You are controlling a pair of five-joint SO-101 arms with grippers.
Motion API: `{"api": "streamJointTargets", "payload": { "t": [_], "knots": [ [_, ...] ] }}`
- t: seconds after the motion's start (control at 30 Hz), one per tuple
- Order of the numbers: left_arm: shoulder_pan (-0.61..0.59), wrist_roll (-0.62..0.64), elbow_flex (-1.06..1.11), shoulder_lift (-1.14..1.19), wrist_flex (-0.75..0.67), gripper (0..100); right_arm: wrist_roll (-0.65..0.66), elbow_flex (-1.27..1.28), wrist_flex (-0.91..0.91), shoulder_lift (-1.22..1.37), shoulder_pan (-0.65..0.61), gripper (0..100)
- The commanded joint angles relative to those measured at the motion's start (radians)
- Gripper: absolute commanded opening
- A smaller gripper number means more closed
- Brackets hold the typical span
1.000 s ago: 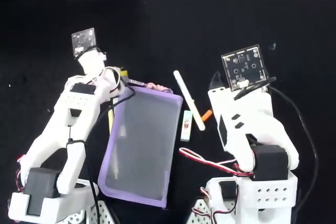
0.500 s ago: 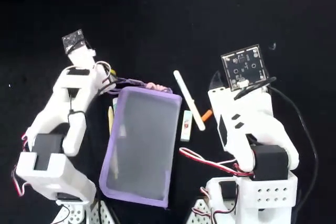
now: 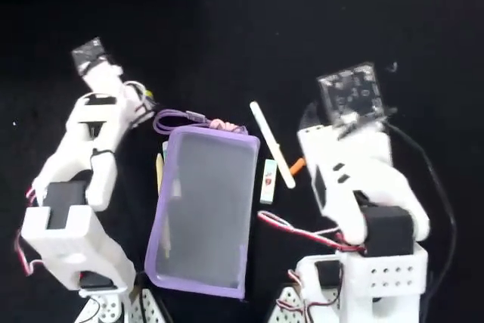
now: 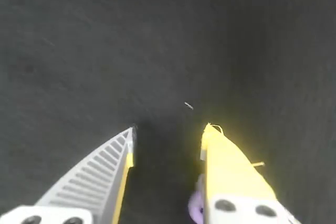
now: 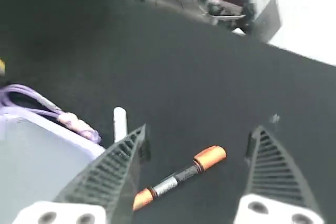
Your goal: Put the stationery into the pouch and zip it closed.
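Observation:
The translucent pouch [image 3: 203, 209] with a purple rim lies flat between the arms. Its purple strap [image 3: 180, 119] and pink charm [image 3: 220, 124] rest at its far end. A white pen [image 3: 272, 145], a small eraser [image 3: 268, 181] and an orange pen [image 3: 297, 165] lie just right of it. A yellow pencil [image 3: 160, 172] lies along its left edge. My left gripper [image 4: 169, 128] is open over bare cloth, left of the strap [image 3: 144, 98]. My right gripper [image 5: 200, 129] is open above the orange pen [image 5: 178, 178], with the white pen's tip [image 5: 120, 123] and the pouch [image 5: 37, 150] nearby.
The black cloth [image 3: 249, 43] runs free behind the arms and between them at the far side. Both arm bases stand at the near edge. Red and white cables [image 3: 291, 231] trail from the right arm near the pouch's right side.
My left arm has pulled back to the left, away from the pouch's far end. The strap, stretched half a second ago, now lies slack. The right arm barely shifted.

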Motion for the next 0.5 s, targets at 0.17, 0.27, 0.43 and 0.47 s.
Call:
{"api": "streamJointTargets", "payload": {
  "t": [0.17, 0.27, 0.43, 0.47],
  "knots": [
    [-0.325, 0.219, 0.064, -0.247, -0.008, 21, 0.003, -0.024, -0.19, 0.311, -0.189, 29.3],
    [-0.455, 0.318, 0.097, -0.229, -0.083, 21, 0.003, -0.039, -0.285, 0.42, -0.267, 29.3],
    [-0.565, 0.408, 0.082, -0.121, -0.141, 21, 0.003, -0.17, -0.345, 0.682, -0.364, 29.3],
    [-0.575, 0.416, 0.059, -0.098, -0.133, 21, -0.002, -0.219, -0.347, 0.748, -0.371, 29.3]
  ]
}}
